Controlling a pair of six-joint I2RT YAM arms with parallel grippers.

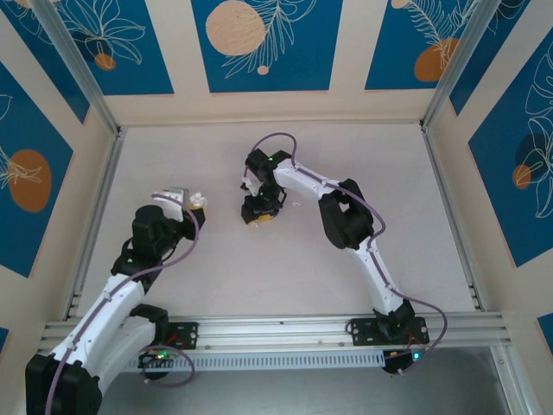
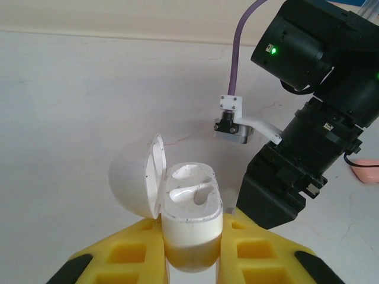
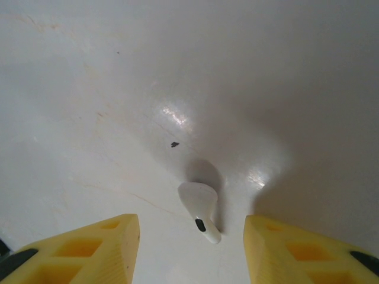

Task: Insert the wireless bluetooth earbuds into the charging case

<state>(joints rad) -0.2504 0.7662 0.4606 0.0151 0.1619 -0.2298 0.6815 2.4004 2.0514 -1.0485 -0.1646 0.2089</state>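
White earbud [image 3: 199, 207] on pale table [image 3: 89, 89]

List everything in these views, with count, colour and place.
charging case: one, white, lid open, sockets look empty, clamped in the left gripper
earbud: one, white, on the table between the right gripper's fingers
pink object: one, salmon-pink, on the table, cut off at the left wrist view's right edge
table: one, off-white
left gripper: one, yellow fingers, shut on the charging case
right gripper: one, yellow fingers, open, astride the earbud
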